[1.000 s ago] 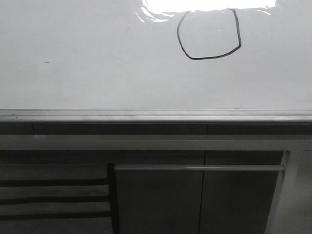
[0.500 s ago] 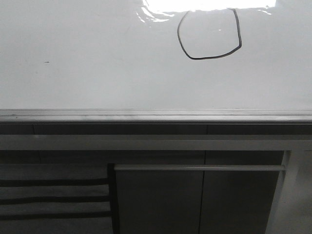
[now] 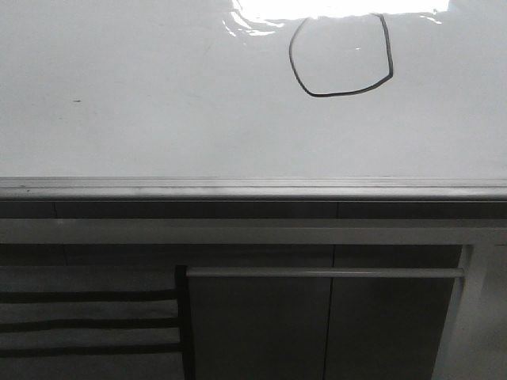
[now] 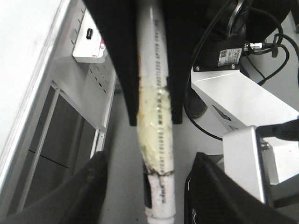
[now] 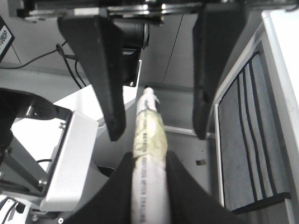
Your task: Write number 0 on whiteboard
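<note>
The whiteboard (image 3: 158, 95) fills the upper front view, with a bright light reflected at its top. The number 0 (image 3: 333, 95) is a thin black lopsided loop at the upper right of the board. Neither gripper shows in the front view. In the left wrist view my left gripper (image 5: 150, 196) is shut on a white marker (image 5: 149, 135) wrapped in yellowed tape. In the right wrist view my right gripper (image 4: 152, 191) is open, its fingers (image 4: 88, 186) well apart on either side of the marker (image 4: 156, 140) without touching it. Both grippers are away from the board, below its edge.
A grey metal rail (image 3: 253, 188) runs along the board's lower edge. Below it are grey cabinet fronts (image 3: 317, 324) with a handle bar (image 3: 325, 272) and black stripes (image 3: 87, 321). A tiny dark speck (image 3: 77, 100) is on the board's left. The robot base and cables (image 4: 243, 93) lie near the arms.
</note>
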`<state>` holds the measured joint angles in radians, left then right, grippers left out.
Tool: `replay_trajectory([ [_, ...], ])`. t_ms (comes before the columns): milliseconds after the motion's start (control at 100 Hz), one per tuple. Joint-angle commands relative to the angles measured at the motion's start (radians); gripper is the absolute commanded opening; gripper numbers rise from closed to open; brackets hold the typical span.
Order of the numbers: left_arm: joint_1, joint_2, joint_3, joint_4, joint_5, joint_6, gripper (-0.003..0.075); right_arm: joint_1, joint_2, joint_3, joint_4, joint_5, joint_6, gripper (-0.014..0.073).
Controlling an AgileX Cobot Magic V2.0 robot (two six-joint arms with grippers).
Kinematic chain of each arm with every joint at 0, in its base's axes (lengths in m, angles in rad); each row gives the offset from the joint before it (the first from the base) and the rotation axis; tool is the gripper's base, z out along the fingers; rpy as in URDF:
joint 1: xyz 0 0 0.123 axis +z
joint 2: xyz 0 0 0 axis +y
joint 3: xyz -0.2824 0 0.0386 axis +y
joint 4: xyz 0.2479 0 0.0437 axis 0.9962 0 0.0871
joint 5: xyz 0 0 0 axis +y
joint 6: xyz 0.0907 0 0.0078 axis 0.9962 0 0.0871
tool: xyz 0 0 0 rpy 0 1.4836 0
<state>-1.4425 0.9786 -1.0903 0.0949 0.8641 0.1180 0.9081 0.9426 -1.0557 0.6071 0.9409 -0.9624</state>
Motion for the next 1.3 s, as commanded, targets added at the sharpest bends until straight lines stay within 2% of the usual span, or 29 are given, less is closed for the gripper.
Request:
replay_trajectory([
  [0,-0.004,-0.009,-0.038,0.023,-0.083,-0.03,0.0368,0.0,-0.006,-0.037,0.039,-0.029,-0.016,-0.0048],
  [130,-0.004,-0.009,-0.038,0.023,-0.08,-0.03,0.0353,0.0,-0.008,-0.037,0.041,-0.029,-0.016,-0.0048],
  [270,-0.004,0.001,-0.038,0.023,-0.062,-0.032,0.0235,0.0,-0.008,-0.037,0.053,-0.029,-0.016,-0.0048],
  [360,-0.004,0.021,-0.038,0.023,-0.062,-0.032,0.0186,0.0,-0.008,-0.037,0.079,-0.029,-0.016,-0.0048],
  [690,-0.004,0.057,-0.038,0.043,-0.062,-0.032,0.0183,0.0,-0.008,-0.037,0.083,-0.029,-0.016,-0.0048],
  [790,-0.004,0.057,-0.038,0.067,-0.062,-0.032,0.0106,0.0,-0.008,-0.037,0.083,-0.029,-0.016,-0.0048],
  [880,-0.004,0.057,-0.038,0.082,-0.062,-0.032,-0.0022,0.0,-0.008,-0.037,0.083,-0.029,-0.016,-0.0048],
  [1020,-0.004,0.057,-0.038,0.088,-0.062,-0.032,-0.0019,0.0,-0.008,-0.037,0.083,-0.041,-0.016,-0.0037],
  [1110,-0.004,0.057,-0.038,0.09,-0.062,-0.032,-0.002,0.0,-0.008,-0.037,0.083,-0.072,-0.016,0.007],
  [1220,-0.004,0.057,-0.038,0.092,-0.066,-0.032,-0.002,0.0,-0.008,-0.037,0.081,-0.143,-0.016,0.0365],
  [1290,-0.004,0.057,-0.038,0.098,-0.078,-0.032,-0.002,0.0,-0.008,-0.037,0.06,-0.201,-0.016,0.05],
])
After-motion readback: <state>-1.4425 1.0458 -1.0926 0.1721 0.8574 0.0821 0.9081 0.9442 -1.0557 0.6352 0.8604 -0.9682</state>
